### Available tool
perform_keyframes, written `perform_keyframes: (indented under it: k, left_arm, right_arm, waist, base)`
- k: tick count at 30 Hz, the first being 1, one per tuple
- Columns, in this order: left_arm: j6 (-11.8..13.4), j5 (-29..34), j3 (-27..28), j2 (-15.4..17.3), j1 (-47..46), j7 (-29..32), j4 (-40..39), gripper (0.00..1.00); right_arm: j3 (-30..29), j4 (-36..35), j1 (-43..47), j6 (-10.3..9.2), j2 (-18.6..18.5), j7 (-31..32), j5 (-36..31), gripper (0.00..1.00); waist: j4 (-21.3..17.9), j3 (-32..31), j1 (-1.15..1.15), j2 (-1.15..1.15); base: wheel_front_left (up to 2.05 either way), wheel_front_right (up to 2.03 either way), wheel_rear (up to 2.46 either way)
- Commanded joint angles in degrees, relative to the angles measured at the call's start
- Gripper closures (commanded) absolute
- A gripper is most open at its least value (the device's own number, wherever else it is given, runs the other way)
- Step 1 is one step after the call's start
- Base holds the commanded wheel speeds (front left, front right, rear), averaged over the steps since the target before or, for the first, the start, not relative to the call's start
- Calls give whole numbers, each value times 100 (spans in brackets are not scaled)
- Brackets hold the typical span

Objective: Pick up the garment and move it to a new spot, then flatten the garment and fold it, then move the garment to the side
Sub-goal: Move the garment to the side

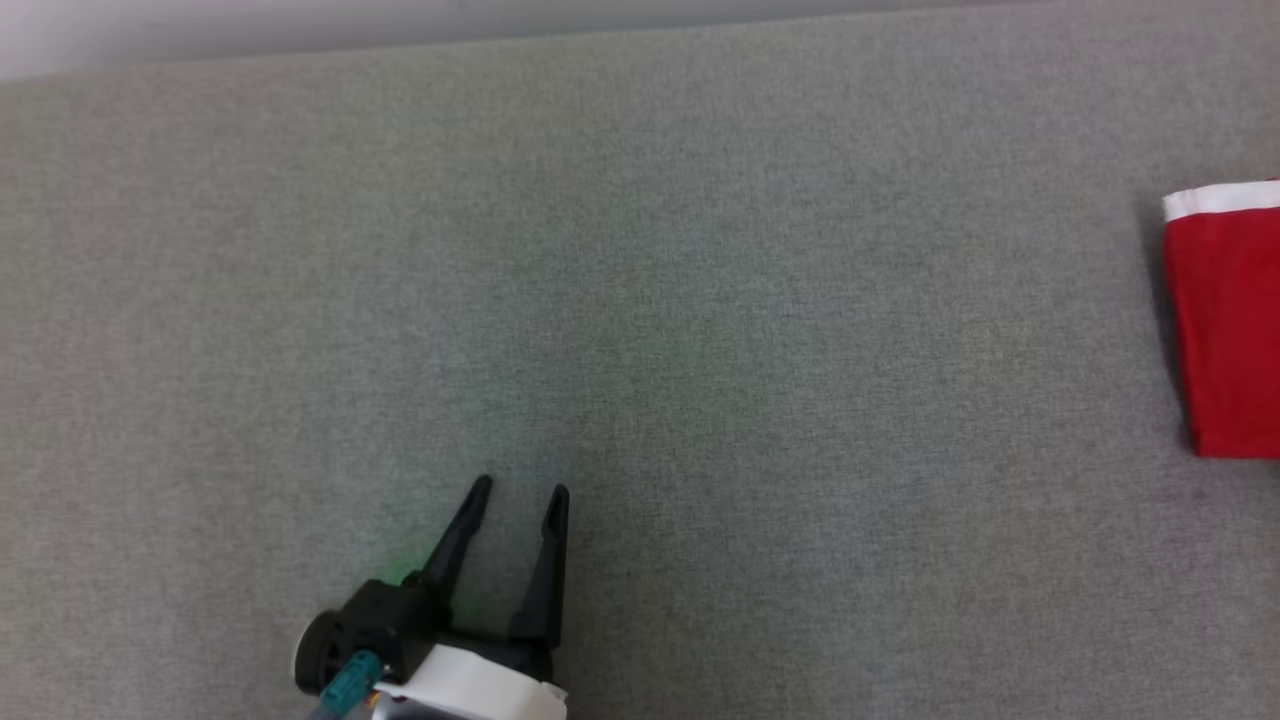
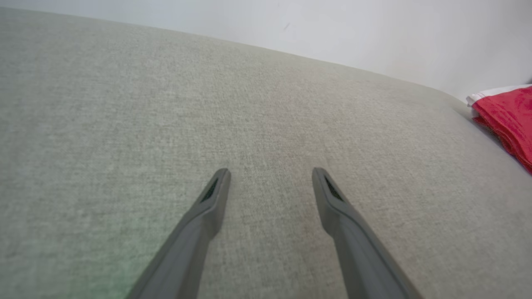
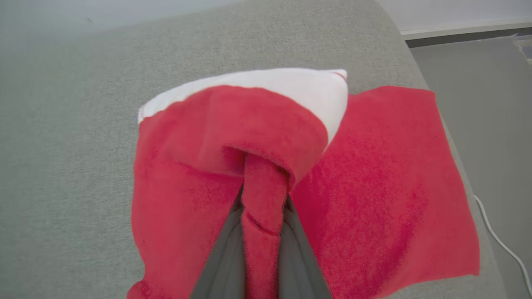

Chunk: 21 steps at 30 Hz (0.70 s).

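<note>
The garment (image 1: 1228,320) is red with a white band and lies folded at the far right of the grey surface, cut off by the head view's edge. It also shows at the right edge of the left wrist view as a red and white fold (image 2: 508,112). In the right wrist view my right gripper (image 3: 264,199) is shut on a pinched ridge of the garment (image 3: 374,182), which bunches up around its fingers. My left gripper (image 1: 522,490) stands open near the front of the surface, far to the left of the garment, with nothing between its fingers (image 2: 216,193).
The grey fabric surface (image 1: 640,300) meets a pale wall (image 2: 332,29) at the back. In the right wrist view the surface's edge drops to a grey floor (image 3: 478,104) with a white cable (image 3: 503,245) lying on it.
</note>
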Motion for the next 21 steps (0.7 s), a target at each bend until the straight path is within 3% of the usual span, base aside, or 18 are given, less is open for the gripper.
perform_keyframes:
  k: [1,5,7,8,15,21]
  left_arm:
    - [-18,73,19,26,-52,2,42,0]
    - [-21,73,59,27,-133,12,138,0]
    - [-19,106,99,34,-121,14,165,0]
    - [-20,117,121,36,-108,14,171,0]
    - [-41,197,254,33,7,8,138,0]
    - [22,117,377,28,282,3,37,0]
  right_arm:
    - [-30,27,-78,2,-52,10,-67,100]
    - [-107,207,-68,1,-253,112,-434,98]
    - [-119,287,6,1,-321,45,-700,56]
    - [-129,369,47,-1,-360,-22,-895,0]
    - [-238,809,283,-1,-173,-677,-1910,0]
    - [-427,500,717,-4,115,-1796,-2244,0]
  waist:
    - [-41,143,-1,0]
    - [10,222,-1,0]
    - [31,216,-1,0]
    - [38,210,-1,0]
    - [51,-46,-1,0]
    - [53,-598,-1,0]
  base:
    - [0,0,0]
    - [0,0,0]
    - [0,0,0]
    - [0,0,0]
    - [0,0,0]
    - [0,0,0]
